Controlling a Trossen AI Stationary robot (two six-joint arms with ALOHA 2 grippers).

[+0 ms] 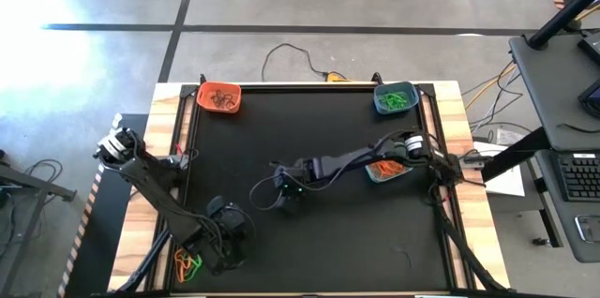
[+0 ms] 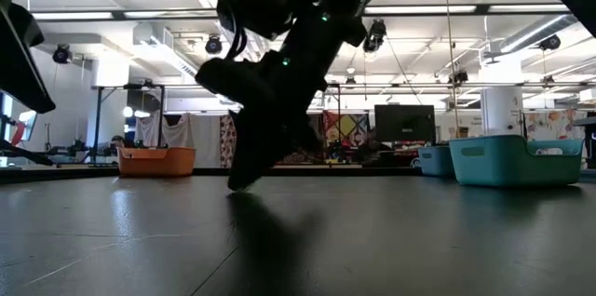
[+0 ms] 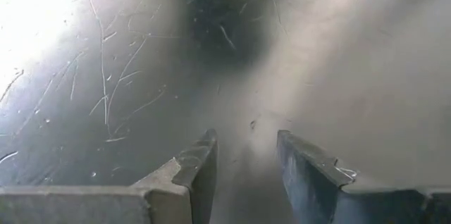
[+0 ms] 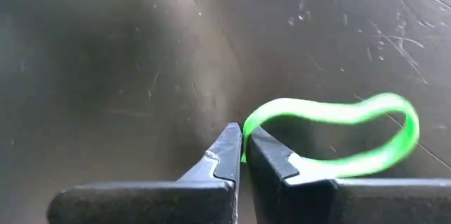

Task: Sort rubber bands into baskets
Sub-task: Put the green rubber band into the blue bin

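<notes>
My right gripper (image 4: pixel 243 143) is shut on a green rubber band (image 4: pixel 331 136) over the middle of the black mat (image 1: pixel 356 232); in the low view its tips (image 2: pixel 240 181) stand close to the mat. My left gripper (image 3: pixel 246 146) stands open with nothing between its fingers, over the mat's near left part (image 1: pixel 225 221). The orange basket (image 1: pixel 219 98) with dark bands sits at the far left. The teal basket (image 1: pixel 394 98) with green bands is at the far right. The blue basket (image 1: pixel 386 170) with orange bands sits under my right arm. My right gripper pinches the green band at one end of its loop (image 4: pixel 246 155) between its two fingertips, slanting down from the table's right side. The rest of the loop (image 4: pixel 394 122) bulges out to one side of the fingers. Whether it rests on the mat cannot be told.
A small heap of orange and green rubber bands (image 1: pixel 187 262) lies at the near left corner, beside my left arm. Wooden table borders (image 1: pixel 459 120) flank the mat. Bare mat lies along the near right.
</notes>
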